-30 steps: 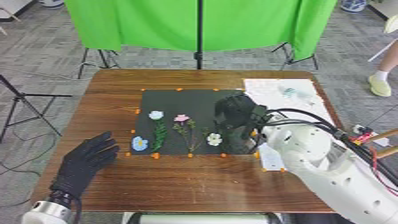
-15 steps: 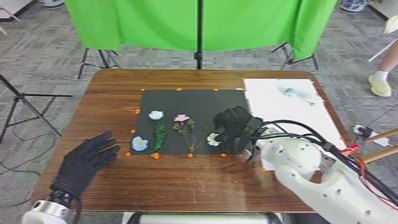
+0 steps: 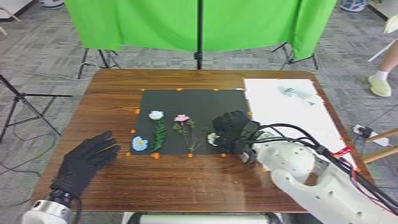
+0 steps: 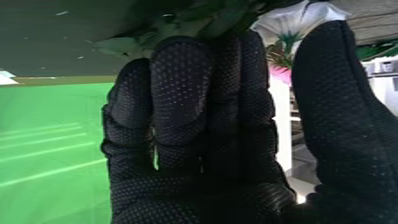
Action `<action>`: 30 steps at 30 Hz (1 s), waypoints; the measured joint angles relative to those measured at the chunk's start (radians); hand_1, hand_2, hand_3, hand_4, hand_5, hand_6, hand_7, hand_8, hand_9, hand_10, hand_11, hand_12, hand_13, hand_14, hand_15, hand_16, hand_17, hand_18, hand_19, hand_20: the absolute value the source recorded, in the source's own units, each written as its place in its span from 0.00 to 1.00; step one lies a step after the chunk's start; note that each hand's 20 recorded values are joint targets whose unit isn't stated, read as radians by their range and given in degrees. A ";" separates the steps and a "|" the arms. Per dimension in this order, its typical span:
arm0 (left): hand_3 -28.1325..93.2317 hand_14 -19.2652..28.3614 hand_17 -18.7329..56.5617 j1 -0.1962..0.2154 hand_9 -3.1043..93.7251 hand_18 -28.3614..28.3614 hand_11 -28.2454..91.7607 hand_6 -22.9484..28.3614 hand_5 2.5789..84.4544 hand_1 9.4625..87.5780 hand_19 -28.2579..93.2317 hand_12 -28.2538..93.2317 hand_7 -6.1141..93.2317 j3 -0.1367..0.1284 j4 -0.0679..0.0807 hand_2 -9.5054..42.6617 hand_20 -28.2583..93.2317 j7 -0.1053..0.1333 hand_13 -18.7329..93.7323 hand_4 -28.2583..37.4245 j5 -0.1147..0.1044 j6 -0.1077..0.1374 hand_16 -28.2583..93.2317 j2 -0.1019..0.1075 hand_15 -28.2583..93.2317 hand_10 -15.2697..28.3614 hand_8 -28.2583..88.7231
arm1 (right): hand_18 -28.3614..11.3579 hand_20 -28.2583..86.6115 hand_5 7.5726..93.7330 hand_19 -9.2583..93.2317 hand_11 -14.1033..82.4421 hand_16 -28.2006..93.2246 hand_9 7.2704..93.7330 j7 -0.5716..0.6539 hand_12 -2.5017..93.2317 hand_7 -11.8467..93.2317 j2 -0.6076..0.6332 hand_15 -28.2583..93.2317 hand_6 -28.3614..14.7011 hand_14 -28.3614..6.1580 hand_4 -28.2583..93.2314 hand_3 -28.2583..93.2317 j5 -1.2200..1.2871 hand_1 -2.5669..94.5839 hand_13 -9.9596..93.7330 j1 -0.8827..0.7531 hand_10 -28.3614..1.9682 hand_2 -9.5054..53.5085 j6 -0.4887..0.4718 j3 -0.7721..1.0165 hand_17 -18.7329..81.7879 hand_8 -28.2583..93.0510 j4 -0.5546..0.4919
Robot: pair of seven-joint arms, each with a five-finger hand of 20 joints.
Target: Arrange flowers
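At the left, the robot's left hand (image 3: 92, 152) is held above the table (image 3: 178, 187) beside the dark mat (image 3: 191, 96), fingers extended and holding nothing, presumably parked there to leave the work free. The blue flower (image 3: 139, 144) lies in the mat's near-left corner. Next come the white rose (image 3: 156, 115) and the pink flower (image 3: 182, 118), blooms to the far side and stems running near, probably so the bouquet reads upright. Right of them, the small white flower (image 3: 212, 139) sits against the right hand (image 3: 233, 125), which partly covers it.

That hand is partly closed, its fingers curled and the thumb apart, likely to settle a stem or let one go. Leaves (image 4: 191, 15) run behind its fingertips, and part of a white bloom (image 4: 289, 22) is cut off by the thumb; whether either is touched is hard to tell. Farther right, a pale flower (image 3: 291, 92) lies on the white sheet (image 3: 271, 107), apparently in reserve.
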 measured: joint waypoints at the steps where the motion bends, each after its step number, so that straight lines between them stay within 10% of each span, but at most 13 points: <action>1: 0.80 0.73 0.13 0.000 0.37 0.86 0.44 0.54 0.43 0.19 0.64 0.37 0.25 0.000 0.000 0.22 0.30 0.000 0.38 0.03 0.000 0.000 0.23 0.000 0.53 0.65 0.17 | 0.31 0.61 0.57 0.87 0.52 0.45 0.75 0.000 0.46 0.58 -0.002 0.75 0.71 0.75 0.00 0.73 -0.002 0.51 0.79 -0.001 0.78 0.00 0.000 0.000 0.52 0.20 0.000; 17: 0.81 0.73 0.13 0.001 0.37 0.86 0.44 0.54 0.43 0.19 0.64 0.37 0.25 0.000 0.000 0.22 0.30 0.001 0.38 0.03 0.000 0.000 0.23 0.000 0.53 0.65 0.17 | 0.31 0.62 0.50 0.86 0.68 0.44 0.62 -0.002 0.35 0.57 -0.028 0.78 0.69 0.74 0.00 0.85 -0.055 0.42 0.73 -0.005 0.69 0.00 -0.062 -0.008 0.49 0.05 -0.019; 30: 0.80 0.73 0.13 0.001 0.36 0.86 0.44 0.54 0.43 0.19 0.64 0.37 0.25 0.000 0.000 0.22 0.30 0.002 0.38 0.03 0.000 0.000 0.23 0.000 0.53 0.64 0.17 | 0.31 0.61 0.64 0.90 0.53 0.47 0.82 -0.031 0.57 0.72 -0.039 0.75 0.73 0.78 0.00 0.86 -0.068 0.57 0.86 0.007 0.82 0.00 -0.060 -0.019 0.56 0.24 0.003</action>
